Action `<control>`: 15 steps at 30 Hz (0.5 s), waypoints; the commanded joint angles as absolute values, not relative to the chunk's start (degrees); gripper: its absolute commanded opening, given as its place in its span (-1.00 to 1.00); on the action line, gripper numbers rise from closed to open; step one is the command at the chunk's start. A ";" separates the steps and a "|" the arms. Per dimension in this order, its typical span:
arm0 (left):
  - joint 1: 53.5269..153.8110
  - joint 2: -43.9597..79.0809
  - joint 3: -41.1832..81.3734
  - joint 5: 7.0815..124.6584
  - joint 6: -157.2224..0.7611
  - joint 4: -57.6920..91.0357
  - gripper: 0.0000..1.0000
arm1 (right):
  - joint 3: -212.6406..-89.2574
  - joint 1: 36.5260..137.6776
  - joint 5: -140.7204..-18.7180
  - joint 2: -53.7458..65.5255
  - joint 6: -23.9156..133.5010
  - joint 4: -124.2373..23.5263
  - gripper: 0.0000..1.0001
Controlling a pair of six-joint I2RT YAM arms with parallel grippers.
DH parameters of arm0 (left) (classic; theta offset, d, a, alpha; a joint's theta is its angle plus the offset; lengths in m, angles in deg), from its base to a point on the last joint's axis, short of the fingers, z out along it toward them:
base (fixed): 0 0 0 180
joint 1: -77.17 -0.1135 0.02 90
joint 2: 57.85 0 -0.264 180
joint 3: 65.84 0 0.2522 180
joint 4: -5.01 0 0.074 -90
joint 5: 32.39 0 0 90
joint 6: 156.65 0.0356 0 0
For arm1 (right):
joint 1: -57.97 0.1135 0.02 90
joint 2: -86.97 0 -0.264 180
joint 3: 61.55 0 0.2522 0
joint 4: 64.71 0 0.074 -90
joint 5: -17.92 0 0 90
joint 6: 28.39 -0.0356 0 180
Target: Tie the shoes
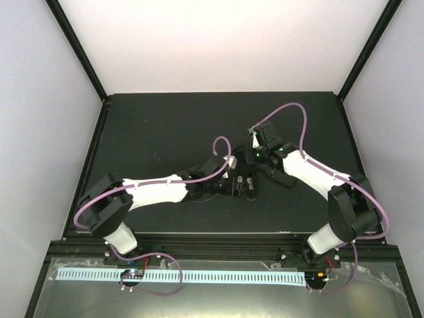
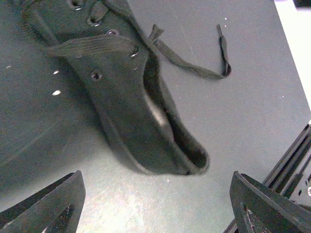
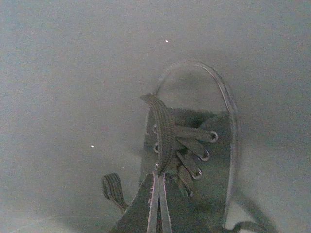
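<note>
The black shoe lies on the dark table between my two grippers. In the left wrist view its heel opening points at me. One loose lace trails over the table beside it. My left gripper is open and empty just short of the heel, also seen from above. In the right wrist view the shoe's laced front and collar are below me. My right gripper is shut on a flat black lace, curling slack over the eyelets, and shows in the top view.
A black frame rail runs along the table's edge at the right of the left wrist view. Black posts and white walls enclose the table. A lace loop lies left of my right fingers.
</note>
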State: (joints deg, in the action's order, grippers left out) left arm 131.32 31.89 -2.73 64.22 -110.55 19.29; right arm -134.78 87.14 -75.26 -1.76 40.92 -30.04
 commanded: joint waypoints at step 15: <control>133.55 46.28 9.54 61.91 -106.82 26.73 -0.50 | -130.42 86.62 -73.21 6.06 36.38 -30.46 -0.97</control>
